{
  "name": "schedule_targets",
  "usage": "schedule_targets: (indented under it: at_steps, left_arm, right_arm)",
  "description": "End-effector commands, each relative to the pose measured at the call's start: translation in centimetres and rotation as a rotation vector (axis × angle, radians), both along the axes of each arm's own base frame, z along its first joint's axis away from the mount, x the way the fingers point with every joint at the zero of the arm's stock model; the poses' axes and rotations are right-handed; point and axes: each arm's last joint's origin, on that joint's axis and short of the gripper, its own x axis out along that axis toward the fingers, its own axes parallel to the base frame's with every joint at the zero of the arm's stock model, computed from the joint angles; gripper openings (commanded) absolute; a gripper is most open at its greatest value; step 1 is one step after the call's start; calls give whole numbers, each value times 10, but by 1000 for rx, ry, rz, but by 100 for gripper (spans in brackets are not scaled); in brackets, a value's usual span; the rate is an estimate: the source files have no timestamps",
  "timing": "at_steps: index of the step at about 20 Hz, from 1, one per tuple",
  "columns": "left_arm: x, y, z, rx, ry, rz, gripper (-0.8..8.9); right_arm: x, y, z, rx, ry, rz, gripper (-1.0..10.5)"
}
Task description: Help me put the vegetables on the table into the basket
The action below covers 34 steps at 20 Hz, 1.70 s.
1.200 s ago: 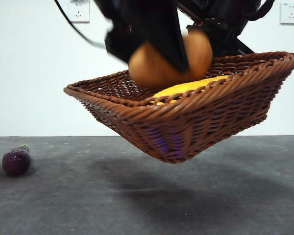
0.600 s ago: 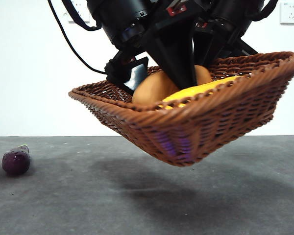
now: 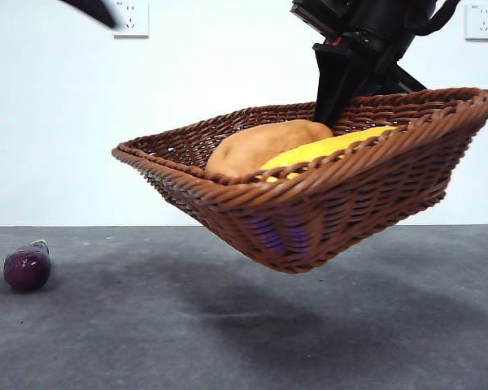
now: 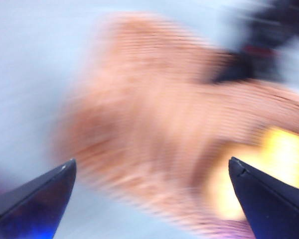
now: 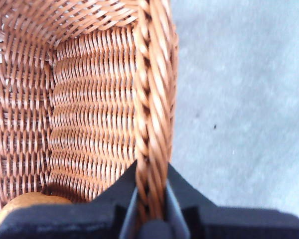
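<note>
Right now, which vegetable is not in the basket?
The eggplant, lying alone on the table. The potato and corn sit in the lifted basket.

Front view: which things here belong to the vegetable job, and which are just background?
Job: basket, clamped at its rim by the right gripper; potato; corn; eggplant on the table; left gripper, open.
Background: wall sockets.
</note>
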Motion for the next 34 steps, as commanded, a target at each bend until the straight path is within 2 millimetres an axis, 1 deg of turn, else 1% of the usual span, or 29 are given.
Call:
schedule_targets:
  at_steps: [1,3,5,6,8,10,13,15,17,20,22,25,27,28,31,32,33,34]
  left_arm:
    - [3,22,-1,35,20,221,532]
    - [15,38,-8,73,74,327,532]
    - [36,47,-21,107,131,404,532]
    - [49,50,-30,126,168,439,532]
    - [76,55,-55,170,266,487,532]
    - [100,58,-84,210,372,514,532]
    - [127,66,-124,265,505,569,532]
    - [139,71,-145,275,566,607,532]
    - [149,74,-160,247,592,610,532]
    - [160,73,-172,220,584,616,532]
    - [163,72,-182,204,611,630,532]
    - [166,73,-185,196,612,646,529]
    - [167,74,-187,195,620,656,422]
    - [167,75,-189,197,627,659,405]
    - [169,75,-199,212,658,658,400]
    - [169,75,-199,213,658,657,302]
    - [170,75,-199,210,651,653,131]
    - [170,74,-199,209,648,653,4]
  right_arm:
    - [1,1,1,22,-5,-1,-11]
    - [2,2,2,30,-20,0,-11]
    - [3,0,1,25,-24,3,-11]
    - [4,-3,2,24,-26,-1,-11]
    - [8,-11,2,25,-29,-23,-11]
    - [13,-22,2,23,-27,-56,-11]
    - [19,-36,2,55,-10,-77,-11]
    - [20,-40,2,52,-18,-77,-11]
    - [21,-42,2,52,-23,-76,-11]
    - [21,-41,2,54,-29,-75,-11]
    - [22,-41,3,54,-32,-72,-11]
    - [21,-41,2,50,-36,-64,-11]
    - [22,-41,2,50,-38,-63,-11]
    - [21,-41,2,49,-38,-61,-11]
    - [21,-41,2,49,-38,-61,-11]
    - [22,-42,2,49,-39,-61,-11]
    - [22,-42,3,49,-40,-61,-11]
    - [22,-41,3,49,-41,-60,-11]
